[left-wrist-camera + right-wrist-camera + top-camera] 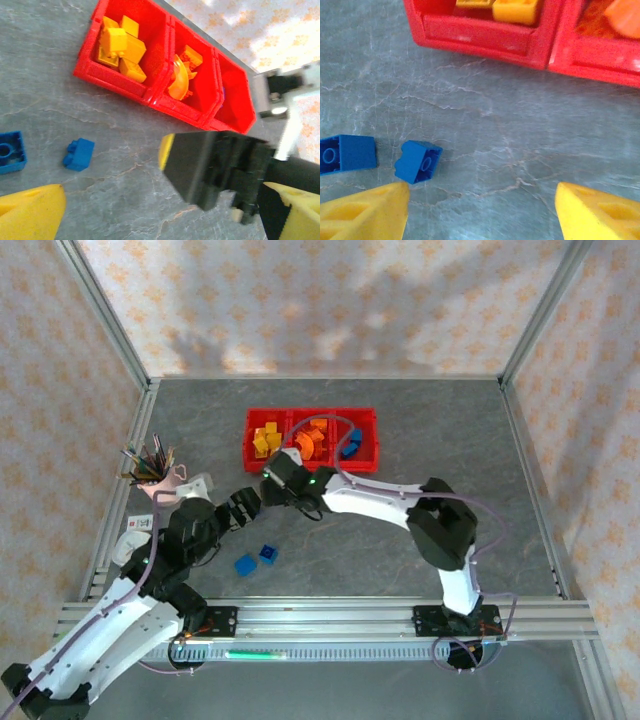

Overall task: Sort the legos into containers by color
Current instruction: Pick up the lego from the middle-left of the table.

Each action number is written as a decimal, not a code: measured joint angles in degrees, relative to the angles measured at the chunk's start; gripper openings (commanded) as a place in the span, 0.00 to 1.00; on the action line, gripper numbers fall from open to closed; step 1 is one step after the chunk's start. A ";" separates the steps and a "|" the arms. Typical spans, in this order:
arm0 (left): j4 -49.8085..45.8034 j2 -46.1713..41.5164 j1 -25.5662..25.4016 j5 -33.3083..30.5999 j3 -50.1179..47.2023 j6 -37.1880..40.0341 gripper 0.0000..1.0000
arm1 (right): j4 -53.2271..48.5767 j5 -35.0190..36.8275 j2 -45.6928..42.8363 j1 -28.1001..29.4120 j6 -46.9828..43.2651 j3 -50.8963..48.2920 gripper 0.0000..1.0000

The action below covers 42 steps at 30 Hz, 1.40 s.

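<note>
On the grey table (450, 440), two small blue plastic bricks (417, 161) lie loose before three joined red plastic bins (120, 82); left gripper (161, 212) and right gripper (481, 207) both gape wide, empty.

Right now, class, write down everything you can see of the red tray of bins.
The red tray looks like glossy plastic, with three open-topped compartments joined in a row. It sits flat and upright on the grey marbled table, towards the far side. Its left compartment holds yellow bricks, the middle orange pieces, the right a blue brick.
</note>
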 measured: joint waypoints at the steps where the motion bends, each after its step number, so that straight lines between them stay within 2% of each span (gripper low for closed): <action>1: -1.01 -0.98 0.00 -0.42 0.00 -0.37 0.99 | 0.07 -0.35 1.42 0.28 0.11 0.92 0.78; 5: -3.26 -3.30 0.00 -1.40 -0.04 -1.44 0.99 | -0.11 -1.51 6.19 1.40 0.15 4.94 0.78; 11: -5.46 -4.42 0.00 -2.84 -0.09 -2.97 0.99 | -0.57 -2.40 12.57 2.49 0.57 12.59 0.73; 22: -6.16 -5.01 0.00 -3.26 -0.11 -4.04 0.99 | -1.86 -3.37 20.06 2.51 1.42 18.62 0.51; 31: -6.14 -4.63 0.00 -3.21 -0.52 -4.44 0.99 | -3.30 -3.30 20.26 2.60 1.42 19.21 0.29; 37: -6.03 -4.48 0.00 -2.82 -0.52 -4.44 0.99 | -3.58 -2.49 17.90 2.60 1.18 16.11 0.27; 42: -4.63 -2.73 0.00 -1.92 -0.52 -4.33 0.99 | -2.86 -2.67 8.68 1.46 1.22 6.56 0.25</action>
